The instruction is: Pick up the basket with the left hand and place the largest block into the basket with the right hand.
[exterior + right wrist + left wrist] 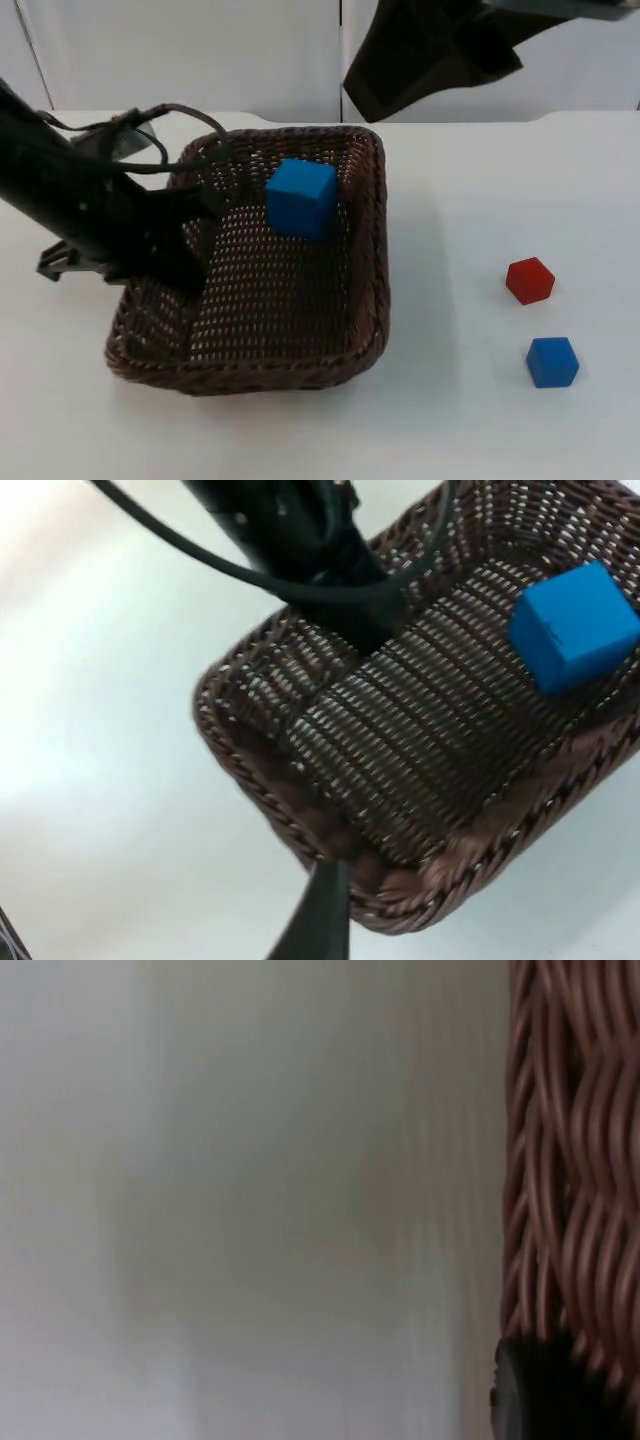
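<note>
The brown wicker basket (365, 300) takes up the middle of the top view. My left gripper (190, 262) is shut on its left wall, one finger inside and one outside. From the right wrist view, the same gripper (365, 630) clamps the basket rim (250, 770). The left wrist view has the woven wall (575, 1160) close up beside a black fingertip (540, 1390). The largest block, a blue cube (300, 197), lies inside the basket near its far side, also seen as the cube (573, 627). My right gripper (430, 55) hangs high above the table behind the basket, apart from the cube.
A small red block (529, 279) and a small blue block (552, 361) lie on the white table (470, 200) to the right of the basket. The grey partition wall (200, 50) closes off the back.
</note>
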### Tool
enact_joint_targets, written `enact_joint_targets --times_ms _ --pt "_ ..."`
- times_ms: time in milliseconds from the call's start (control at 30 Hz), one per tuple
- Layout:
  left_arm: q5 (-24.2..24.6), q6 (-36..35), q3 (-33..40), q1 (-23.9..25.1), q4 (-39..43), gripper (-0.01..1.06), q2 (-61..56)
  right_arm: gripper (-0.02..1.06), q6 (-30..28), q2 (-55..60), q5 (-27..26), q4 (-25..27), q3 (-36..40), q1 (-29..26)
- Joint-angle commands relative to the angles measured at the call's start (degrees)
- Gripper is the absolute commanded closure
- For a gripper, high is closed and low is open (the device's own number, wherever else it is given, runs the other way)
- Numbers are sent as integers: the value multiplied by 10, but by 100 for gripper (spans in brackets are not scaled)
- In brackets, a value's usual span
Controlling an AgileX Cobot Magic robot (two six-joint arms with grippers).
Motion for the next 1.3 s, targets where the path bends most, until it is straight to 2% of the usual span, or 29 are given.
enact_joint_targets --times_ms 0,267,633,667,767,800,933,967,1000,1033,1267 --pt "6 20 -20 -7 -35 105 18 26 0 -5 -9 -4 4 2" --pt "2 46 -50 -38 -44 105 58 26 0 -5 -13 -4 4 2" --pt "-2 46 -50 -41 -44 103 58 26 0 -5 -13 -4 4 2" --pt "1 46 -50 -41 -44 98 58 26 0 -5 -12 -4 4 2" --pt "12 46 -50 -41 -44 72 57 26 0 -5 -10 -4 4 2" --pt "12 46 -50 -41 -44 72 57 26 0 -5 -10 -4 4 2" --pt "33 42 -50 -39 -40 22 45 26 0 -5 -10 -4 4 2" --pt "33 42 -50 -39 -40 22 45 26 0 -5 -10 -4 4 2" --pt "39 42 -50 -39 -39 5 37 26 0 -5 -10 -4 4 2" --pt "41 41 -50 -39 -37 0 29 26 0 -5 -10 -4 4 2" --pt "66 37 -49 -39 -2 0 -33 26 0 -5 -17 -4 4 2"
